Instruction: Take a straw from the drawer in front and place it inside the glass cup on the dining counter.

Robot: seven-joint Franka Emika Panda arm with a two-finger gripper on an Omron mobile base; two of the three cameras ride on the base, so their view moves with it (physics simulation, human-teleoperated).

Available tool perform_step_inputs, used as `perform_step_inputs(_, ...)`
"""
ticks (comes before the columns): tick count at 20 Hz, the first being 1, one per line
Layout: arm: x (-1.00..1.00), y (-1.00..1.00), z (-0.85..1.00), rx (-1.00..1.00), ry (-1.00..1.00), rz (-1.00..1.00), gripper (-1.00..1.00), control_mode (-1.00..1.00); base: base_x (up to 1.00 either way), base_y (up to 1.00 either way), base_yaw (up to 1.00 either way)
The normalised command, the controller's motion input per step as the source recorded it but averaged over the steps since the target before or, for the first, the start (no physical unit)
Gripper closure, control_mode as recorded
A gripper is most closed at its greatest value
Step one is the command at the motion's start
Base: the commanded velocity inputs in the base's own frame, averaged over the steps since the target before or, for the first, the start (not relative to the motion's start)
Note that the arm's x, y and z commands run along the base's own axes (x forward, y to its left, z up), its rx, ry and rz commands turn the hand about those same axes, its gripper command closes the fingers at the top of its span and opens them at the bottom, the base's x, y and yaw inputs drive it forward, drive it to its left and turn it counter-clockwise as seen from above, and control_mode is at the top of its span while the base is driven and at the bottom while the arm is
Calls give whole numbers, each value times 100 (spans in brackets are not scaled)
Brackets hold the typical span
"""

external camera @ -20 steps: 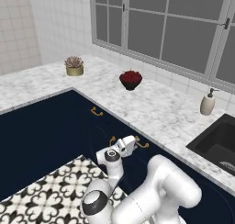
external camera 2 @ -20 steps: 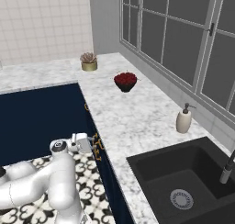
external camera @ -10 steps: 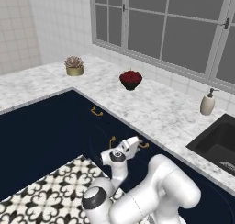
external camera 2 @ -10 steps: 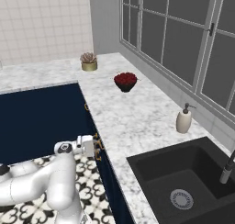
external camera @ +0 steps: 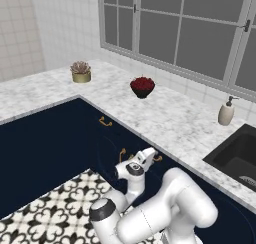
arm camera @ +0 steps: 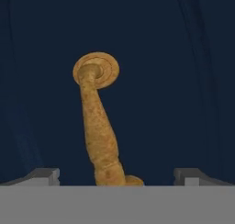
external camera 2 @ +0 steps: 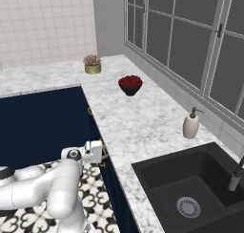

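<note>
The pincer [arm camera: 117, 175] stands wide open right at the brass handle [arm camera: 98, 126] of the navy drawer [external camera: 137, 153] under the marble worktop [external camera: 165, 113], so opening it seems the step in hand; next it must close on the handle and pull.

Kitchen corner. White-grey marble worktop [external camera: 165, 113] runs in an L over navy cabinets [external camera: 45, 153]. Large grey-framed window [external camera: 185, 33] above it; pale tiled wall [external camera 2: 43, 22] to the side. Black sink [external camera 2: 190, 189] set in the worktop. Floor [external camera: 60, 208] has black-and-white patterned tiles. Even, soft light.
</note>
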Motion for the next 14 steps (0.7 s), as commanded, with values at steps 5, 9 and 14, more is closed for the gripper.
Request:
perform_step_inputs(5, 37, 0, -21, 0, 0, 9, -100, -100, 0, 0, 0)
perform_step_inputs(9, 20, 2, -20, 0, 0, 8, 100, -100, 0, 0, 0)
perform_step_inputs(14, -5, 22, -4, 0, 0, 9, 100, -100, 0, 0, 0)
